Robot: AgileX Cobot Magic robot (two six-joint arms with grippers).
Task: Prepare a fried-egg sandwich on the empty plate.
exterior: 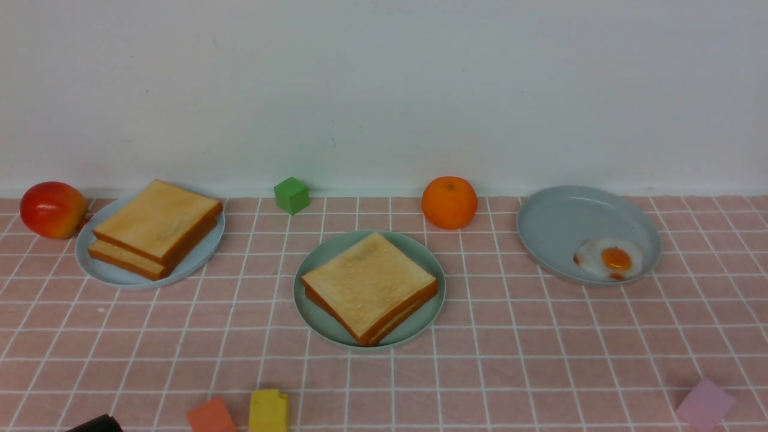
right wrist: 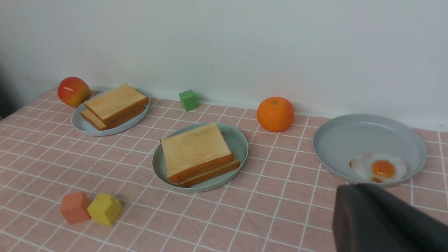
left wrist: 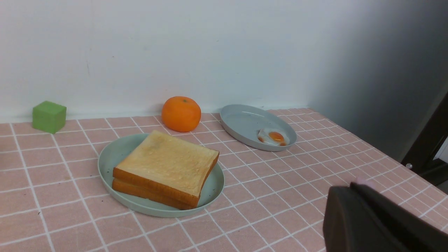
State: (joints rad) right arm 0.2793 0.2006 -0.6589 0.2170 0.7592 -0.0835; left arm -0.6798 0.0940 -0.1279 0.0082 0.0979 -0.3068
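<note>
The sandwich looks assembled: two golden-brown toast slices (exterior: 369, 287) sit on the round mint-green plate (exterior: 318, 255), well ahead of both claws. Left claw (left wrist: 378, 220) closed, empty; right claw closed too. Next: retreat, probably.

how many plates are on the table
3. A pale blue plate at the left holds stacked toast, the mint-green plate in the middle holds the sandwich, and a grey plate at the right holds a fried egg.
</note>
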